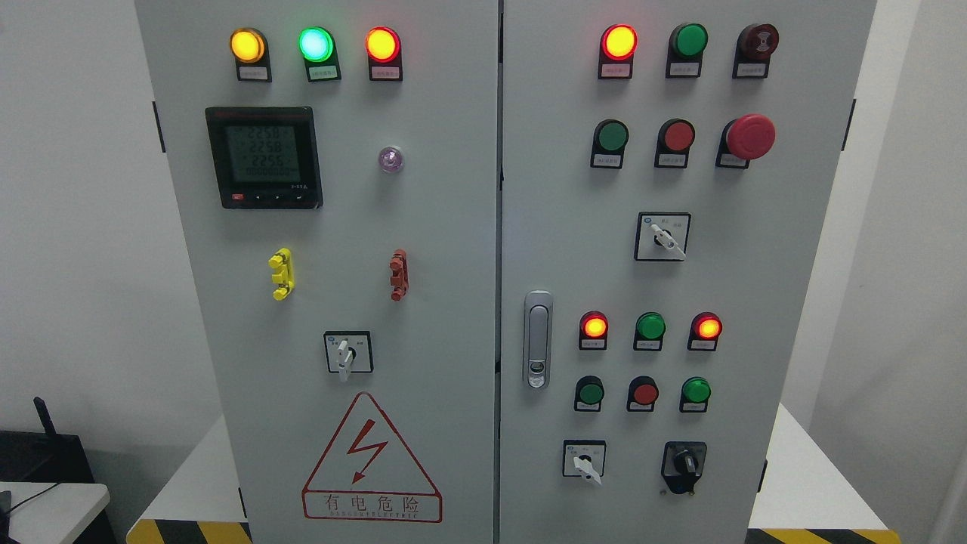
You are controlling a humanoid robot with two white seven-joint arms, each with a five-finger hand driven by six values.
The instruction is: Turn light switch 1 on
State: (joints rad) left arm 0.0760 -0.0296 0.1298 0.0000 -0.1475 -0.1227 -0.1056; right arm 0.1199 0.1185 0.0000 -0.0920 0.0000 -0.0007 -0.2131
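Head view shows neither of my hands, so finger state is unknowable; which labelled control on the grey cabinet [423,227] is switch 1 I cannot tell.

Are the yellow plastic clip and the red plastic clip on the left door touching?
Apart. The head view shows bare grey door panel between the yellow plastic clip and the red plastic clip.

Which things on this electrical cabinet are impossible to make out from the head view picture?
- Small labels under the lamps and buttons: too small to read, so switch 1 cannot be identified.
- Meter digits: blurred.
- Warning sign: its small bottom line is unreadable.
- Cabinet top and bottom: cut off by the frame edges.
- Both hands: out of view.
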